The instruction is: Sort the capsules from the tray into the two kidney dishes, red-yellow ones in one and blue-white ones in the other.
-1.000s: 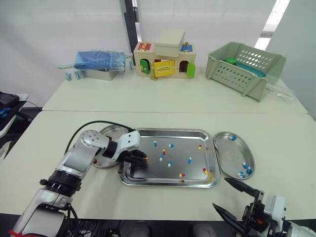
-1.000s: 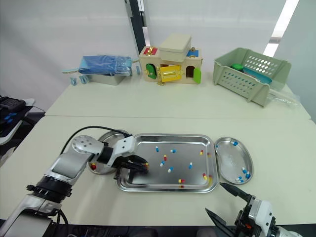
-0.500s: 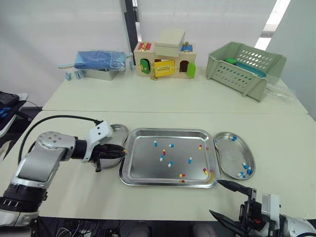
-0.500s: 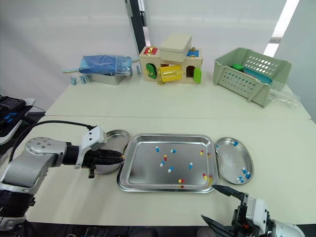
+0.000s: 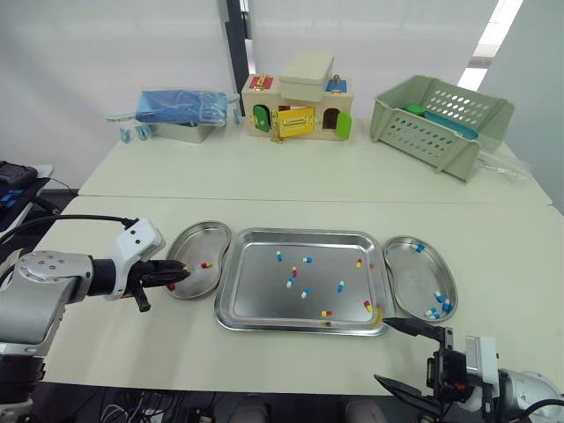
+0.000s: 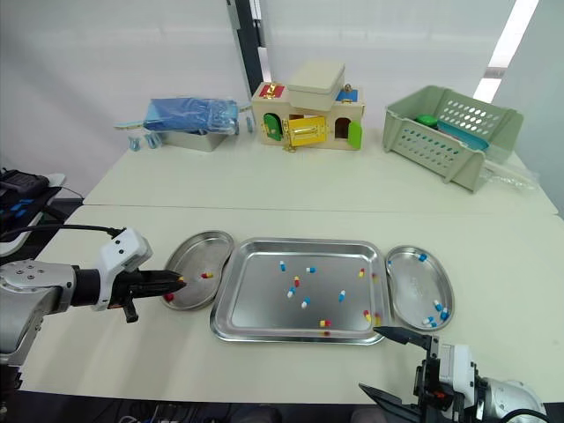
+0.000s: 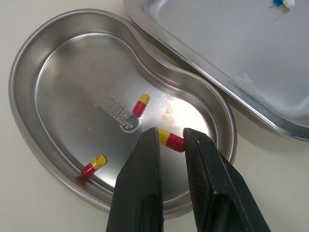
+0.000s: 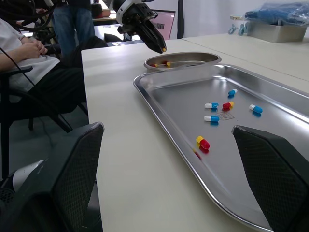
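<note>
Swung leftward with the left pincer (image 5: 179, 271) since a second ago, off the tray (image 5: 256, 300) and out over the left kidney dish (image 5: 198, 242). Pinching a red-yellow capsule (image 7: 171, 140) crosswise between the black fingertips, over the part of the dish away from the tray; whether touching the dish floor, cannot tell. Already lying in that dish: a second red-yellow capsule (image 7: 141, 105) beside the stamped lettering and a third red-yellow capsule (image 7: 93, 165) close to the rim.

Scattered over the tray, well apart from one another: loose blue-white capsules (image 5: 278, 256) and loose red-yellow capsules (image 5: 325, 313), mostly across the middle and right half.

Just beside the tray's right edge, the right kidney dish (image 5: 451, 282), holding sorted blue-white capsules (image 5: 432, 310), most toward its near end and one at its far end.

Low at the near edge of the surface (image 5: 493, 247), the right pincer (image 5: 407, 357): fingers spread wide, holding nothing, one tip near the tray's near right corner.

On the far surface, a wooden toy house (image 5: 298, 107) and a green basket (image 5: 441, 119).
</note>
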Motion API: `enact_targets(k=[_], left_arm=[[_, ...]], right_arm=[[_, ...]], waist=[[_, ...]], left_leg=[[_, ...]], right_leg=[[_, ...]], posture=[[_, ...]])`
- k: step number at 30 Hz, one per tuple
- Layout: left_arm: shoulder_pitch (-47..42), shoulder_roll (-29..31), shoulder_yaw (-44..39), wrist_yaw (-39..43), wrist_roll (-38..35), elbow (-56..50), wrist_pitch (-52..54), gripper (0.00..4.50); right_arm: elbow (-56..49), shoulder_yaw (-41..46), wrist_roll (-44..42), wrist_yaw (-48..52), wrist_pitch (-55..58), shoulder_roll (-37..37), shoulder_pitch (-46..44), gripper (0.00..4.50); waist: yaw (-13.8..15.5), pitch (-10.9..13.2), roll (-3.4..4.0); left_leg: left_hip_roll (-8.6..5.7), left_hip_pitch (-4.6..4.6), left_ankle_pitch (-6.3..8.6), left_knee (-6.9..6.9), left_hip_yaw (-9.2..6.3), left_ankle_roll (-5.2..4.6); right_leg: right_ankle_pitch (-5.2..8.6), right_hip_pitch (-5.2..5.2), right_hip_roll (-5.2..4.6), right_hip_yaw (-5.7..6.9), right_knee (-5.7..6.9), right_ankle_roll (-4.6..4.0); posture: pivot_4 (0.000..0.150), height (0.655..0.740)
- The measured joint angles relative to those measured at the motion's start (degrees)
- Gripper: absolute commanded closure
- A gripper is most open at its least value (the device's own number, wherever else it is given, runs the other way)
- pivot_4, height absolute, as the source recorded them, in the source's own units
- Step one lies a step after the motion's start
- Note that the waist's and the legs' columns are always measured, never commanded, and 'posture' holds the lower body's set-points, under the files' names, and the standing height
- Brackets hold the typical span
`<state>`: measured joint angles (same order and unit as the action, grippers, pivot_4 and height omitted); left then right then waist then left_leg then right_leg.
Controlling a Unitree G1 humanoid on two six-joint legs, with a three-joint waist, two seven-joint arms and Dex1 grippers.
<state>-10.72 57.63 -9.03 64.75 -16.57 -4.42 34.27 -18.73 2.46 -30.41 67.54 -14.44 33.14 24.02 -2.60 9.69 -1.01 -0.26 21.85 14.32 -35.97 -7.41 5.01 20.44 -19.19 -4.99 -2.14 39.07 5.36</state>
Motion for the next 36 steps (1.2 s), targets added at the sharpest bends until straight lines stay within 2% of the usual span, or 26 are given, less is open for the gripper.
enact_targets(k=[11, 15, 19, 24, 27, 31, 34, 36], left_arm=[[-3.56, -0.85, 3.19, -1.46, 0.3, 2.8, -2.26, 0.02], [-3.51, -0.84, 3.8, -1.27, 0.22, 3.05, -2.31, 0.02], [-3.37, -0.83, 3.49, -0.52, -0.56, 3.1, -2.0, 0.02], [0.95, 2.66, -5.03, 0.94, -4.19, 2.97, 0.5, 0.02], [5.98, 5.84, -11.74, 1.41, -4.48, 4.36, 0.26, 0.02], [11.41, 6.45, -16.12, 1.7, -3.54, 8.18, -1.21, 0.02], [13.93, 7.95, -19.4, 2.26, -2.73, 12.0, -2.95, 0.02], [16.46, 8.8, -22.63, 2.66, -1.87, 14.92, -5.23, 0.02]], right_arm=[[0.0, 0.3, 0.05, -0.1, 0.75, 1.2, -0.01, 0.0], [-0.29, 0.82, 0.01, -0.88, 2.68, 1.89, 0.32, 0.0], [-3.06, 2.85, -0.69, -2.09, 10.06, 7.91, 2.28, 0.0], [-9.23, 15.27, -11.6, -6.72, 24.62, 15.96, 3.28, 0.0], [-8.65, 24.56, -16.59, -8.38, 32.82, 20.46, 2.68, 0.0], [-1.17, 29.99, -11.99, -7.6, 34.64, 23.17, 1.71, 0.0], [4.68, 29.37, -6.06, -4.7, 33.34, 25.13, 1.87, 0.0], [9.26, 28.71, -3.95, -3.95, 32.46, 25.14, -1.69, 0.0]], waist=[[0.03, 0.0, 0.0], [0.03, 0.0, 0.0], [0.07, 0.01, 0.01], [-0.57, 0.06, -0.05], [-0.41, 0.06, -0.05], [-0.02, 0.11, -0.16], [0.31, 0.26, -0.39], [0.18, 0.31, -0.43]], left_leg=[[0.0, 0.0, 0.01, 0.0, 0.01, 0.0], [0.0, 0.01, 0.01, -0.01, 0.02, 0.0], [-0.01, 0.02, 0.01, -0.01, 0.02, 0.0], [0.03, 0.02, 0.04, 0.01, 0.04, -0.06], [0.03, 0.01, 0.07, 0.02, 0.1, -0.11], [0.03, 0.03, 0.11, 0.01, 0.17, -0.16], [0.03, 0.05, 0.12, 0.02, 0.19, -0.16], [0.04, 0.03, 0.12, 0.02, 0.27, -0.16]], right_leg=[[0.0, -0.01, 0.0, 0.0, 0.0, 0.0], [0.0, -0.01, 0.0, -0.01, 0.0, 0.0], [0.0, -0.02, 0.0, -0.02, 0.0, 0.0], [-0.01, -0.04, 0.02, -0.04, 0.0, -0.01], [-0.01, -0.02, 0.01, -0.05, -0.04, -0.01], [0.0, -0.04, -0.01, -0.07, -0.09, -0.01], [0.0, -0.08, -0.01, -0.07, -0.1, -0.01], [0.0, -0.08, -0.02, -0.14, -0.09, -0.01]], posture=[[0.15, 0.74], [0.15, 0.74], [0.15, 0.74], [0.15, 0.74], [0.15, 0.74], [0.15, 0.74], [0.15, 0.74], [0.15, 0.74]])
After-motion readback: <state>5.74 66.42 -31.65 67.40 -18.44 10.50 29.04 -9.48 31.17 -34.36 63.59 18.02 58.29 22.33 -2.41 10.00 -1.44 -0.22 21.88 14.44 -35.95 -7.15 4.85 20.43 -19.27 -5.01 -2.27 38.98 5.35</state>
